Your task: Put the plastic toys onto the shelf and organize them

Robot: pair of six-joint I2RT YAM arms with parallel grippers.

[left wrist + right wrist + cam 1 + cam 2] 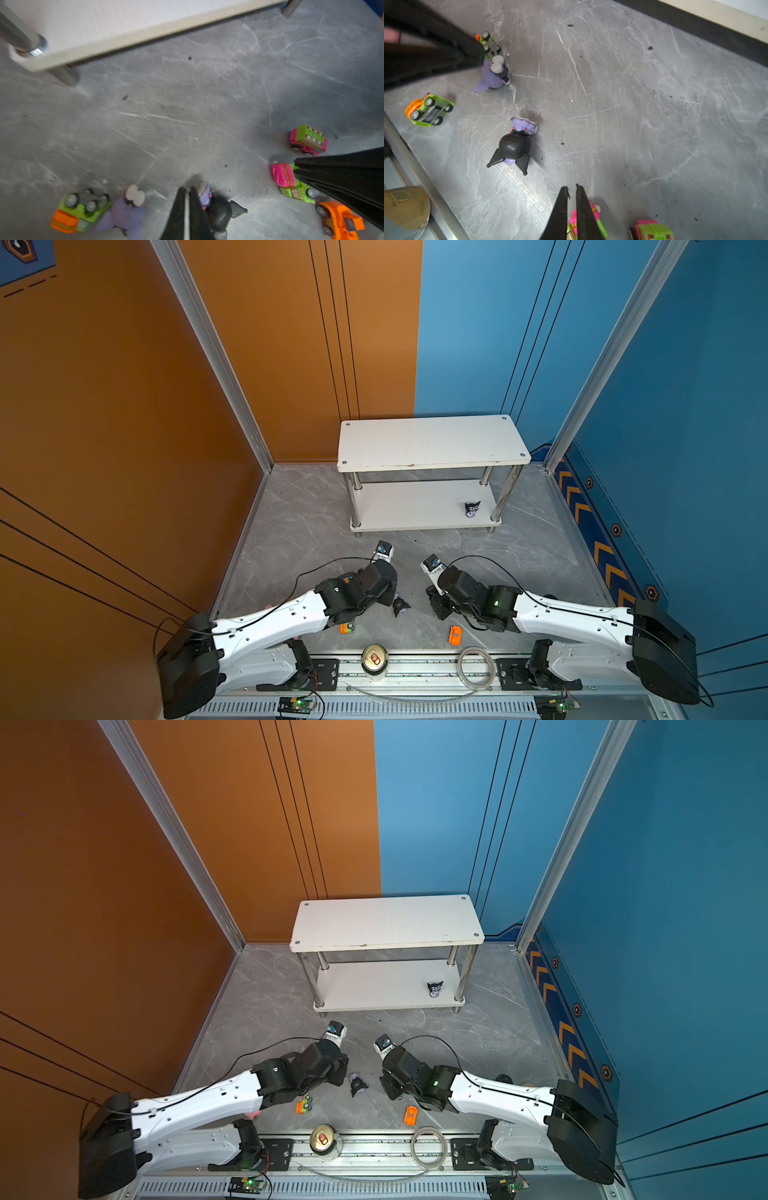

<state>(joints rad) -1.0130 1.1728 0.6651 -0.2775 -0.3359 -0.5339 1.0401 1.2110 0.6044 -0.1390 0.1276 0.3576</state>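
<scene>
Lying beside the left hand [187, 190], one figurine [219, 211].

Tabletop [291, 531] bears shelf [432, 443], toy cars [455, 635], two figurines [513, 145]; another figurine [472, 509] on lower tier [415, 506].

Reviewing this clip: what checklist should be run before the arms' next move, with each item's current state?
1. Left gripper holds a toy: not ok; shut on nothing, black-headed figurine lying beside it.
2. Right gripper holds a toy: cannot tell; jaws nearly together over the pink-green car.
3. Shelf has room: ok; only one standing figurine on its lower tier.
4. Floor cleared of toys: not ok; orange car, among others, lies there.
5. Way to the shelf front free: ok in both top views.
</scene>
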